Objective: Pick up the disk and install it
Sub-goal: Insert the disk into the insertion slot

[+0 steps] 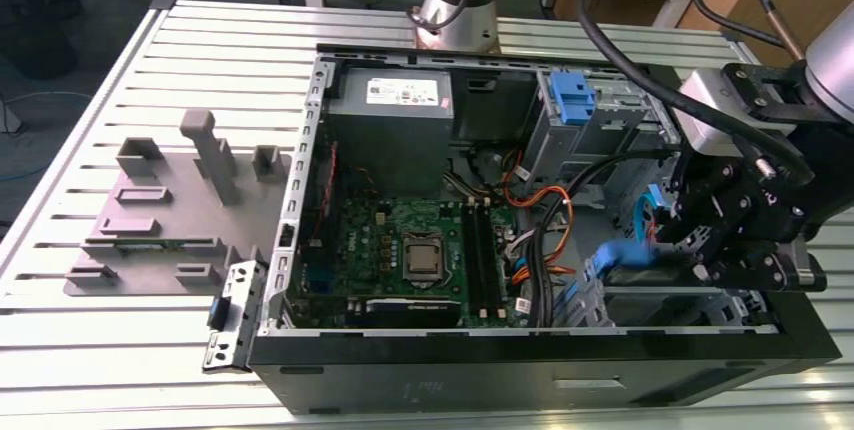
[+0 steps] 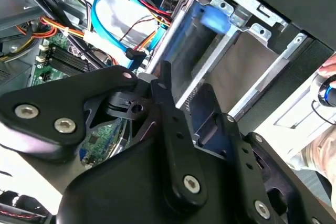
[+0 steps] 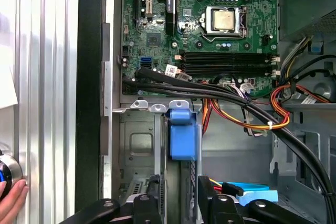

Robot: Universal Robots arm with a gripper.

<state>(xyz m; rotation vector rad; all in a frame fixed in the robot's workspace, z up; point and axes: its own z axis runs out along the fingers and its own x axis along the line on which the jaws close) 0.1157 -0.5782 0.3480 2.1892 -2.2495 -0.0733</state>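
Observation:
The disk stands on edge between my gripper's two black fingers, its blue handle pointing away from them. It is partly inside the metal drive bay at the front corner of the open computer case. In the second wrist view the disk's silver side and blue handle show, with the fingers open around it. In the exterior view my gripper hangs over the case's right end, and a blue part of the disk shows beside it.
Orange, black and blue cables run close beside the bay. The motherboard, grey power-supply box and an upright blue latch fill the case. A grey fixture plate lies on the table. A person's hand rests outside the case.

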